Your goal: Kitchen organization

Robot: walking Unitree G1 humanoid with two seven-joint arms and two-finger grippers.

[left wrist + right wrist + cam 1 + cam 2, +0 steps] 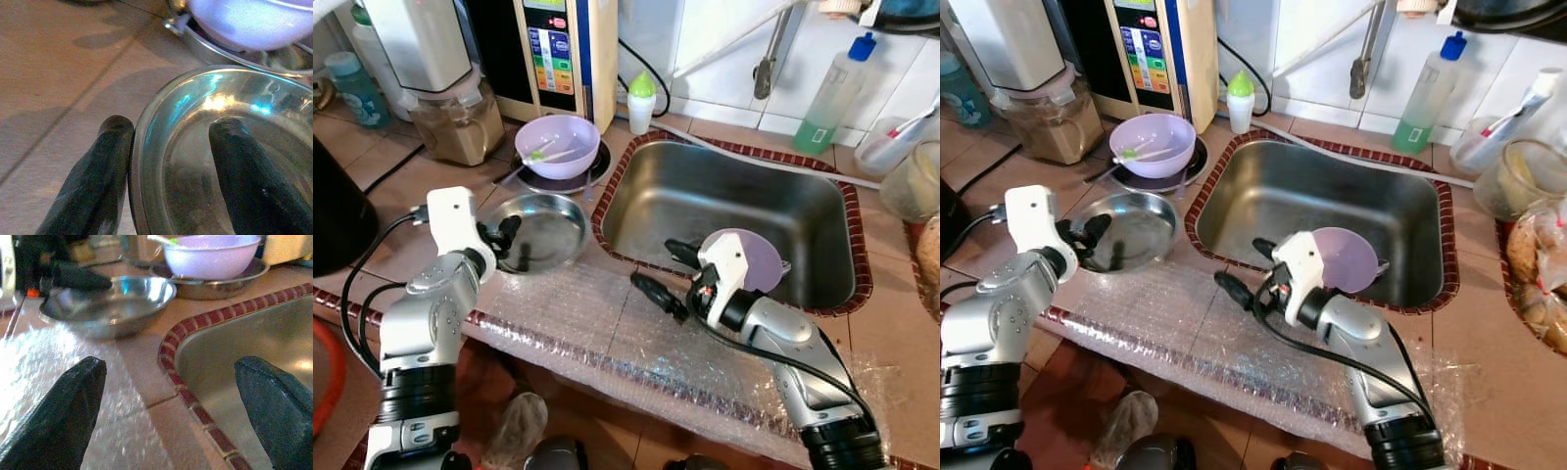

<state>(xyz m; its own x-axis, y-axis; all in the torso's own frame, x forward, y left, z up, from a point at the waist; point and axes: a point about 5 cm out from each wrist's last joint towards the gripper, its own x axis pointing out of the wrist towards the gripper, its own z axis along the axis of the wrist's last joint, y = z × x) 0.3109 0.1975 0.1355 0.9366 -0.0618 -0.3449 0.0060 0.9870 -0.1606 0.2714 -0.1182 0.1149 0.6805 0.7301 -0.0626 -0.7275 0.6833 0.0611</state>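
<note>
- Tiled counter (401,186) spans the frame, with a steel sink (724,211) set in at centre right and bubble wrap (607,328) along the near edge.
- Left gripper (507,245), centre left: fingers apart, straddling the left rim of the steel dish (548,230), one inside, one outside.
- Purple bowl (558,145) rests on a steel plate just behind the dish.
- Right gripper (668,272), centre: fingers wide apart, empty, over the sink's edge.
- Risk: thin slick rim; a shallow pinch could let the dish slip and knock the bowl.
</note>
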